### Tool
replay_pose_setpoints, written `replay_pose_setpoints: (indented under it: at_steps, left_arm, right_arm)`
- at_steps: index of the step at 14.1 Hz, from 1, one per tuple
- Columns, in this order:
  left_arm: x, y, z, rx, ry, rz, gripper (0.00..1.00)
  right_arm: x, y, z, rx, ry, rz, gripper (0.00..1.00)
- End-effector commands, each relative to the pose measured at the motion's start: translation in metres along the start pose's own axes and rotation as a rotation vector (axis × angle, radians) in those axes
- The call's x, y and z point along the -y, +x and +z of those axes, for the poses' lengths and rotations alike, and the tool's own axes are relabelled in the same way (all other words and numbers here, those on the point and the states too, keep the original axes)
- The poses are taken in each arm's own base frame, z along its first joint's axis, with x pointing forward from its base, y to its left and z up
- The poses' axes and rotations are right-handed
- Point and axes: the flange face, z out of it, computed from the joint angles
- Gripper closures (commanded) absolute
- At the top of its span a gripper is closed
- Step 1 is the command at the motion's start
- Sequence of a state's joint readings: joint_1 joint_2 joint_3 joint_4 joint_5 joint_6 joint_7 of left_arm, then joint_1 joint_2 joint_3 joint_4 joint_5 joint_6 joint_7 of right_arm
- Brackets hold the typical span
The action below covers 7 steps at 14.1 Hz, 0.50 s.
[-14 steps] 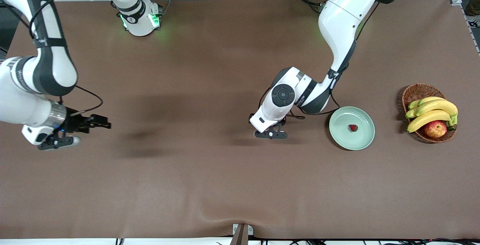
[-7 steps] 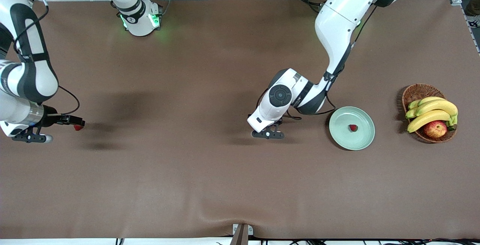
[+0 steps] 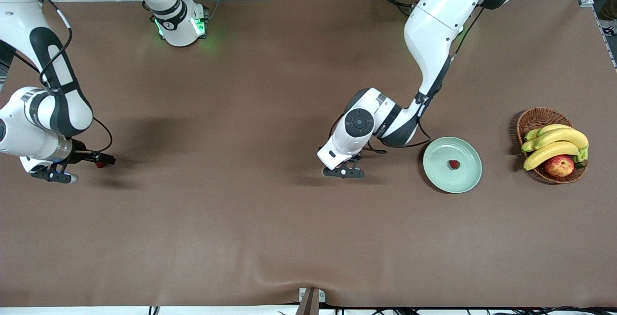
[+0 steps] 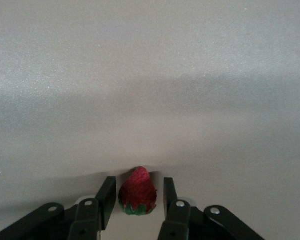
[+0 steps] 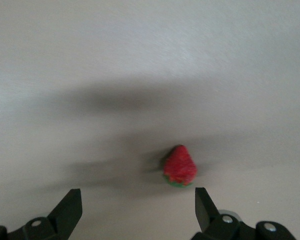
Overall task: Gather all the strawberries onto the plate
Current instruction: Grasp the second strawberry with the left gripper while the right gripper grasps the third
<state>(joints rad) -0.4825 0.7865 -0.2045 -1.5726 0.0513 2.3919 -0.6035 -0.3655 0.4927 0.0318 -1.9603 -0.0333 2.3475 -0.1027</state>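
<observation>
One strawberry [image 3: 453,164] lay in the middle of the pale green plate [image 3: 436,180], which sat toward the left arm's end of the table, about midway between the robots' edge and the camera's edge. A second strawberry [image 4: 137,192] stood on the table between the fingers of the left gripper [image 4: 139,181]. That gripper was low over the middle of the table and opened only narrowly, with a thin gap showing on each side of the berry. A third strawberry [image 5: 180,166] lay near the edge at the right arm's end. The right gripper [image 5: 137,196] was low beside it, spread wide and holding nothing, with the berry just ahead of its fingertips. Next to the plate, close to the left arm's end edge, a wicker basket [image 3: 535,116] held bananas [image 3: 554,144] and an apple [image 3: 559,165].
</observation>
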Motion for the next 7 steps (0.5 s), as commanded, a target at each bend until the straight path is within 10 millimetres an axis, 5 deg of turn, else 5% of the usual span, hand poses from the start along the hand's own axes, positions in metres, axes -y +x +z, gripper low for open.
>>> replay_pose_setpoints:
  at_steps: [1, 7]
  left_arm:
    - [-0.002, 0.0, 0.002, -0.005, 0.007, -0.01, 0.55]
    - [-0.002, 0.001, -0.007, -0.009, 0.008, -0.007, 0.83]
  right_arm:
    - [-0.01, -0.004, 0.011, -0.002, -0.012, 0.008, 0.0]
    - [-0.035, 0.0, 0.033, -0.055, -0.015, -0.046, 0.0]
